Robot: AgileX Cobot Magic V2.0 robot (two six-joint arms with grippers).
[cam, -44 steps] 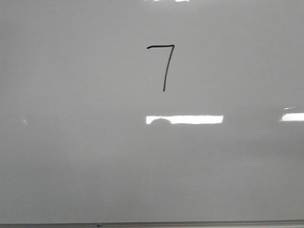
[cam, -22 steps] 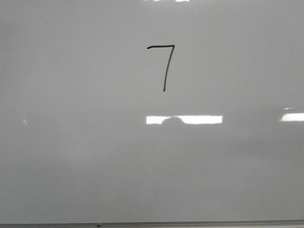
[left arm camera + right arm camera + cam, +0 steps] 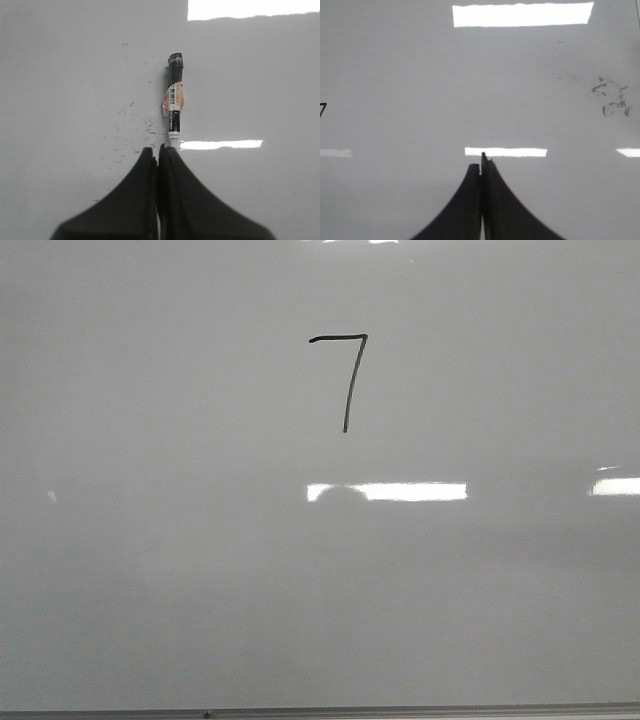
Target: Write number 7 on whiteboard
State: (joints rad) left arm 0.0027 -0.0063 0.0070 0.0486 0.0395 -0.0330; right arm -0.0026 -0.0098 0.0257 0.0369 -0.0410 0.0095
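The number 7 (image 3: 346, 380) is drawn in thin black ink on the upper middle of the whiteboard (image 3: 150, 540). A corner of it shows at the edge of the right wrist view (image 3: 322, 109). Neither gripper shows in the front view. My left gripper (image 3: 159, 149) is shut with the jaws pressed together. A capped black-and-white marker (image 3: 174, 102) lies on the board just beyond its fingertips, beside the jaw line and not between the jaws. My right gripper (image 3: 481, 162) is shut and empty over bare board (image 3: 395, 75).
The board's thin grey metal edge (image 3: 400, 711) runs along the bottom of the front view. Faint black smudges mark the board near the marker (image 3: 131, 135) and in the right wrist view (image 3: 614, 100). Bright rectangular light reflections (image 3: 410, 492) lie on the glossy surface.
The 7 and the board are unchanged. A dark rounded shape in the bright reflection below the 7 shifted right, then back left.
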